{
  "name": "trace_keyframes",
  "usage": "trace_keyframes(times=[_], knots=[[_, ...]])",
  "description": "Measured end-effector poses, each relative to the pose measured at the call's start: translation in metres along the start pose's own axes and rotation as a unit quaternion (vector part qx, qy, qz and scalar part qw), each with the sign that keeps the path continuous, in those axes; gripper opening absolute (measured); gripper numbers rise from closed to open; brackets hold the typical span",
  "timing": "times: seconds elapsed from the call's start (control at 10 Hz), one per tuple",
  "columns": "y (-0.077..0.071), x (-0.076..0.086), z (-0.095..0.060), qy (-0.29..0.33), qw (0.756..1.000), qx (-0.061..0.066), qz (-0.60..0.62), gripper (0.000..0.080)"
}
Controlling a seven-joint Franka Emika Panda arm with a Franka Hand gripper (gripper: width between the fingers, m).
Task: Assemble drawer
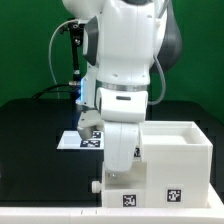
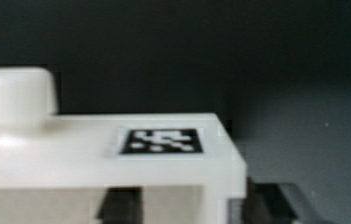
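**Pincer (image 2: 193, 205) on the drawer (image 1: 118, 188), casing (image 1: 178, 160) right beside it**

Exterior view:
- Arm (image 1: 125, 60) fills the middle of the frame, wrist pointing down at the front of the black worktop (image 1: 30, 130).
- The drawer sits directly under the wrist, near the front edge of the worktop. It is a small white box with a black-and-white tag (image 1: 128, 200) on the face toward the camera.
- A small white knob (image 1: 95, 185) sticks out from the drawer on the exterior view's left.
- The casing is a bigger white box with its open side up and its own tag low on the front face. It stands just beside the drawer on the exterior view's right. The two touch.
- The marker board (image 1: 68, 143) lies flat behind the arm, towards the exterior view's left, well apart from the drawer.
- The pincer fingers are hidden by the wrist here, so there is no read on the grip from this angle.

Wrist view:
- Close on the drawer (image 2: 83, 150). The white flat surface carries a tag (image 2: 167, 140), and a rounded knob (image 2: 12, 95) stands up at one end.
- Two dark fingers (image 2: 122, 205) are set fairly wide, with a white section of the drawer between them. One finger sits flush against the drawer's outer edge.
- This reads as opening at the drawer. The picture is blurry and the contact faces themselves are not resolved.
- Behind the drawer there is only dark worktop.
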State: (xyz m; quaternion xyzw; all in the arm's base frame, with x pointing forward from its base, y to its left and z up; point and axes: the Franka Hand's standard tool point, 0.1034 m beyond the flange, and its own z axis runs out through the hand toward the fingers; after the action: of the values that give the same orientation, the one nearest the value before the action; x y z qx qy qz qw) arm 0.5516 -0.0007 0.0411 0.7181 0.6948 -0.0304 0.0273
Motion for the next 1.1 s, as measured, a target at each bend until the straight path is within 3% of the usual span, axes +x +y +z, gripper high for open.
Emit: trace_keyframes(times=[0.1,0.2,0.3,0.4,0.6,0.8,0.9,1.0,1.1], knots=[[0.012,-0.01,-0.018,-0.003,1.0,0.005,-0.011,0.045],[0.027,-0.021,-0.034,0.006,1.0,0.001,-0.011,0.0575],[0.033,-0.034,-0.039,0.026,1.0,-0.001,-0.017,0.0575],[0.036,-0.049,-0.036,0.043,0.999,-0.002,-0.013,0.0634],[0.043,-0.069,-0.014,0.073,0.997,0.011,-0.012,0.0645],[0.053,-0.067,0.003,0.1,0.995,0.014,0.002,0.0648],[0.054,-0.061,0.006,0.117,0.993,0.008,0.01,0.0648],[0.05,-0.056,0.009,0.134,0.991,-0.005,0.016,0.0648],[0.037,-0.059,0.012,0.161,0.987,-0.006,0.024,0.0648]])
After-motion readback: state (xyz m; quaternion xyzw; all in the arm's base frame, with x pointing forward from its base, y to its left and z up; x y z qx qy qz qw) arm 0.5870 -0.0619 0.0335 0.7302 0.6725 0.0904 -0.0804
